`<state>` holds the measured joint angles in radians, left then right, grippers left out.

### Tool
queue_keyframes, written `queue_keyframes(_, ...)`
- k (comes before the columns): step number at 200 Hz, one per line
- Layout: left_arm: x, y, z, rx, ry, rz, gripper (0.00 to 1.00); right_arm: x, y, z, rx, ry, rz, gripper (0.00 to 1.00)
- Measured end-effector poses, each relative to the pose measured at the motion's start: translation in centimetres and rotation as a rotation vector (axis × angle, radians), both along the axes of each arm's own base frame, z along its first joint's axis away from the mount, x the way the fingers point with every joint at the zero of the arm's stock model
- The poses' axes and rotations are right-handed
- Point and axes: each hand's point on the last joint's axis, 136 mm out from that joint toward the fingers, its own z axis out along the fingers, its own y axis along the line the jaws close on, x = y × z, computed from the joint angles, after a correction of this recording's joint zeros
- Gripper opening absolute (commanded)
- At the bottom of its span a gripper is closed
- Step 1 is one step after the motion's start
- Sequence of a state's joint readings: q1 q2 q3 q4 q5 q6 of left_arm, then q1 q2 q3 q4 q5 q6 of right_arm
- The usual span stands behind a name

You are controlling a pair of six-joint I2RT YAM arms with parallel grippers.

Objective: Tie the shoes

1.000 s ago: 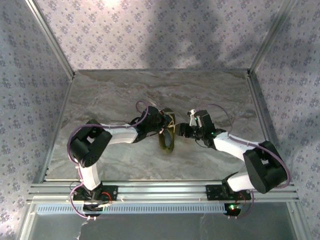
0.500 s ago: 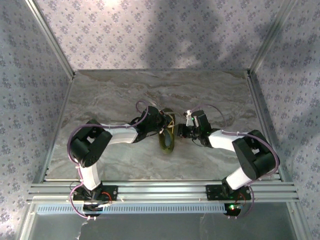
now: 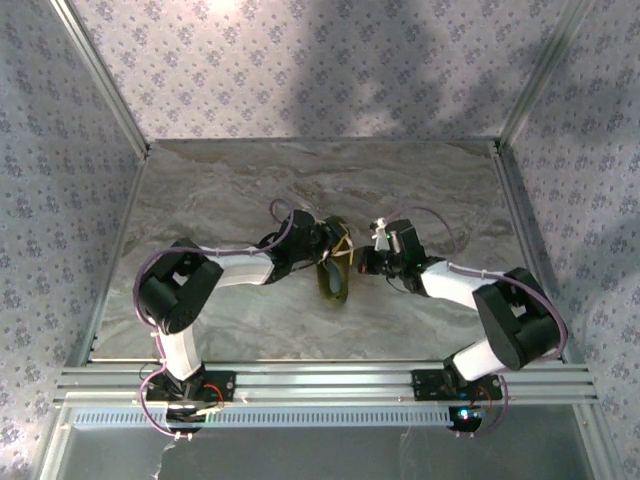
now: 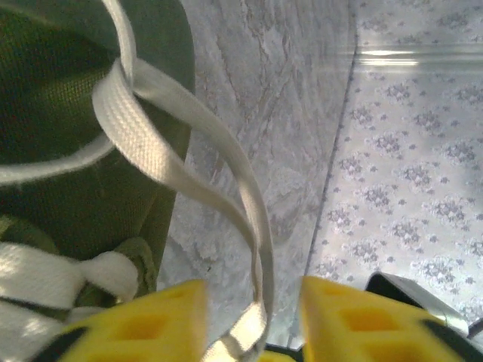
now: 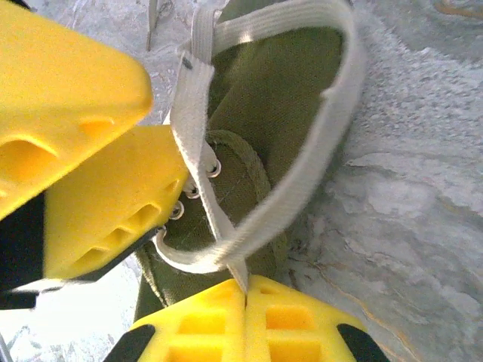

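1. Because the tying has to be shared by both arms, the olive-green shoe (image 3: 334, 298) is being kept near the middle of the worktop (image 3: 220, 190). It is lying between the left arm (image 3: 235, 272) and the right arm (image 3: 450, 285), so it is being reached from either side.
2. The shoe is being left resting on the worktop rather than lifted, apparently so that any pull on the lacing is being resisted by its own weight.
3. The right jaws are being held fully closed on a strand of the white lace (image 5: 351, 75), pinched low beside the eyelets (image 5: 213, 167). A loop is thereby being held out around the shoe's upper, presumably for a knot to be formed.
4. The left jaws are being held partly apart, with another strand hanging loose in the gap and nothing being clamped. Whether that strand is being let go or lined up for a grasp cannot be told.
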<state>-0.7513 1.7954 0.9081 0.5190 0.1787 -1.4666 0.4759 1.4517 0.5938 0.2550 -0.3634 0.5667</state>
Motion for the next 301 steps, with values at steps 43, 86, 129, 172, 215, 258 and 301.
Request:
queue_keyframes(43, 0.7, 3.4, 3.4, 0.133, -0.102, 0.034, 0.7, -1.0, -1.4, -0.6, -0.097, 0.016, -0.019, 0.0)
queue_keyframes(86, 3.4, 8.1, 6.7, 0.405, -0.173, 0.069, 0.62, -2.0, -1.8, -1.0, -0.21, 0.028, -0.01, 0.0)
queue_keyframes(129, 6.7, 12.1, 2.3, 0.67, -0.058, 0.031, 0.62, -2.0, -1.6, -0.2, -0.267, -0.004, 0.0, 0.0)
queue_keyframes(172, 9.9, 10.3, -2.8, 0.812, 0.042, -0.087, 0.62, -2.4, -1.7, -0.6, -0.306, 0.0, 0.002, 0.0)
queue_keyframes(215, 12.1, 8.9, -4.6, 0.841, 0.079, -0.117, 0.59, -2.6, -1.9, -0.6, -0.321, -0.002, -0.002, 0.0)
queue_keyframes(258, 13.4, 8.0, -5.5, 0.854, 0.099, -0.128, 0.58, -2.5, -1.9, -0.4, -0.326, -0.005, -0.006, 0.0)
queue_keyframes(301, 13.7, 6.7, -6.1, 0.887, 0.109, -0.146, 0.56, -2.5, -1.9, -0.4, -0.33, -0.008, -0.007, 0.0)
